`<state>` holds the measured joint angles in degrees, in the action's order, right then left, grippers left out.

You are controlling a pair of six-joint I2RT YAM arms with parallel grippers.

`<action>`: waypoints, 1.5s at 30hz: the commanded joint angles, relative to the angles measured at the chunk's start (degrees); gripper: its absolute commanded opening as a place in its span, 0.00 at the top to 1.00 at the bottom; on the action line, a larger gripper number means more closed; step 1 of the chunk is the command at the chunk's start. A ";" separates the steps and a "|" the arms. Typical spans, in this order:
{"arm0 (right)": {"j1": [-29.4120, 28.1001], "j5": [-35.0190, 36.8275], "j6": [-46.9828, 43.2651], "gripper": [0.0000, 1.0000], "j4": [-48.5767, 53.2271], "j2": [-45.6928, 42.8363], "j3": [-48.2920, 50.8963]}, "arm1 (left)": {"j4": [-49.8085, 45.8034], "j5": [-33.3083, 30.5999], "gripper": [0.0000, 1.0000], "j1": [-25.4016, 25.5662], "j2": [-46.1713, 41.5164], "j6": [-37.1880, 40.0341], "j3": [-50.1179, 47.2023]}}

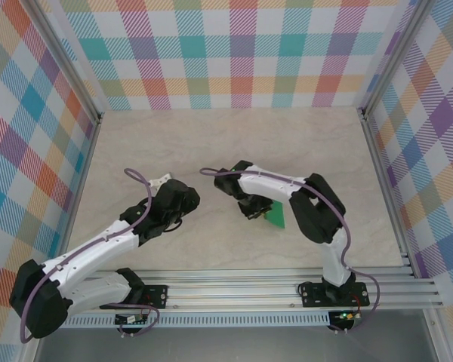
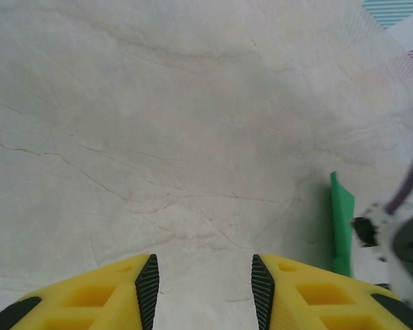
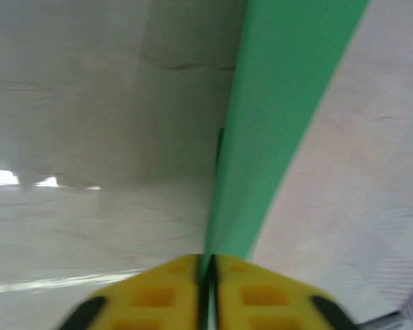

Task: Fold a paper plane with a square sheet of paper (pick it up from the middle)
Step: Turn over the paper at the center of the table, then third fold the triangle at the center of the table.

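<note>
Green paper [image 1: 276, 218], creased narrow, was right of centre overhead, its long axis running down and right in frame from your right tool [image 3: 206, 267], clamped on its edge; your left tool [image 2: 205, 292], parted and empty, stood farther left.

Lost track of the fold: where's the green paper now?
In the top view the green paper is right of centre on the table, pinched in the right gripper, with the left gripper to its left.

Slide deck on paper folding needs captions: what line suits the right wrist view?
Right end effector pinching the edge of the green paper, seen edge-on against the pale table.
</note>
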<state>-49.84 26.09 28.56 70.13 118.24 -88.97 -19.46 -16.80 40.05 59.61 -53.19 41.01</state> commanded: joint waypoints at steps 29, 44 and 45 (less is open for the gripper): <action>30.42 -47.72 4.42 0.62 -38.36 -36.24 42.08 | 10.15 34.91 0.80 10.06 43.92 10.51 26.50; 30.47 -48.26 3.70 0.61 -39.56 -32.59 43.07 | 9.08 35.94 0.85 11.29 48.58 9.22 23.24; 30.43 -48.49 3.77 0.61 -39.85 -32.39 43.11 | 8.69 35.56 0.86 11.32 48.70 9.21 23.15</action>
<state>-19.53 -20.47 32.58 31.75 84.88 -46.85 -10.33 17.56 50.94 107.66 -43.88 65.04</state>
